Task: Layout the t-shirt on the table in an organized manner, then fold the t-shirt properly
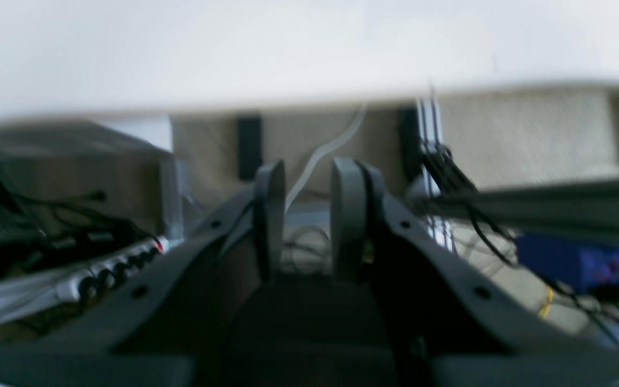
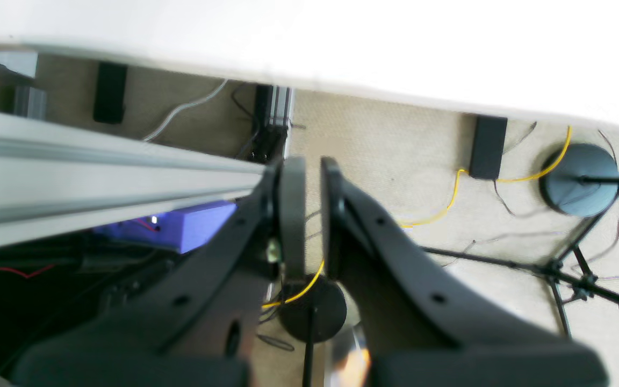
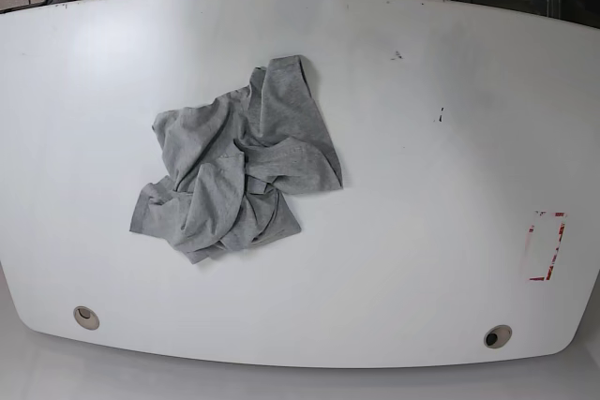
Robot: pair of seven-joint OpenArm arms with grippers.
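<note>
T-shirt (image 3: 236, 163) lies crumpled on table (image 3: 422, 185), neither pincer near it.

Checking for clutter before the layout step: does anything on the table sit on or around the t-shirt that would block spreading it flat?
Nothing visible does. The t-shirt lies crumpled left of centre on the table, with bare white surface on every side. The red tape rectangle and two grommets are flat and well away from it. Neither hand appears in the base view.

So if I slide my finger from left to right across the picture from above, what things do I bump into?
Left cable grommet → crumpled grey t-shirt → small dark specks → right cable grommet → red tape rectangle, all on the white table.
</note>
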